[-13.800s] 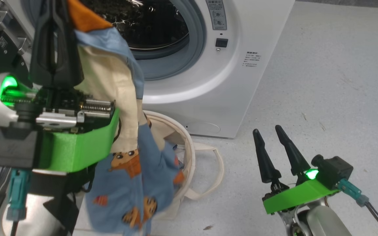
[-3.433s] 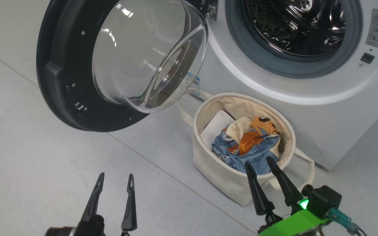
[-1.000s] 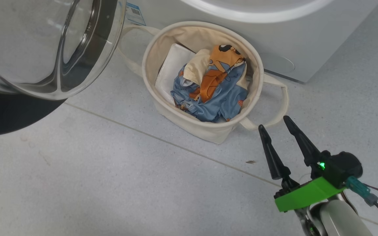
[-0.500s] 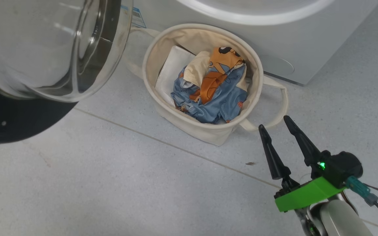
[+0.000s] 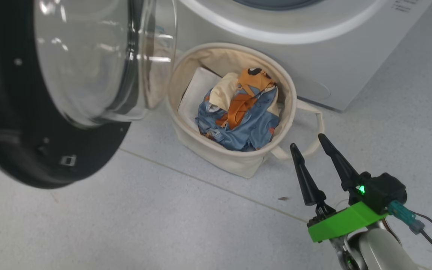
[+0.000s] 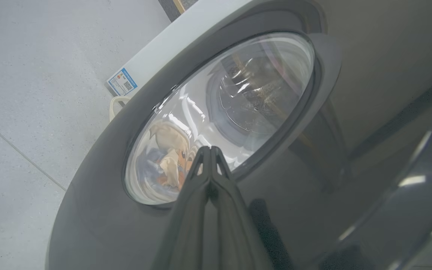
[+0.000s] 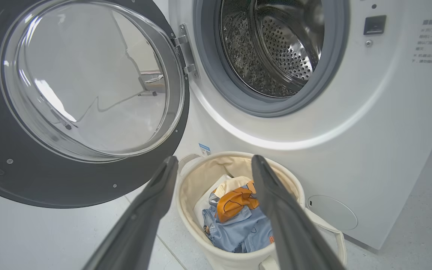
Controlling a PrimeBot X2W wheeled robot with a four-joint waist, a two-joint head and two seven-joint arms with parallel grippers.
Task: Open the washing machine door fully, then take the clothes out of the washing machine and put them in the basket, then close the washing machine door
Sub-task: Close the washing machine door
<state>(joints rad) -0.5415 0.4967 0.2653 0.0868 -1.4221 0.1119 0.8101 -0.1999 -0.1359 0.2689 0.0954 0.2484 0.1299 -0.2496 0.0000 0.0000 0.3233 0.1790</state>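
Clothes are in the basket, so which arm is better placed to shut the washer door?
Left, probably. The left gripper, shut, sits close against the outer face of the washing machine door. The right gripper hovers open near the basket, on the door's inner side.

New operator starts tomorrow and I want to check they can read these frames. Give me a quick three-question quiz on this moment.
1. True or false: the clothes lie inside the basket.
2. The right gripper is: A) open and empty, B) shut on fabric, C) shut on a loop handle.
3. Fill in: the washing machine door stands ___, and the shut left gripper points at its outer face.
Key: 1 true; 2 A; 3 open.
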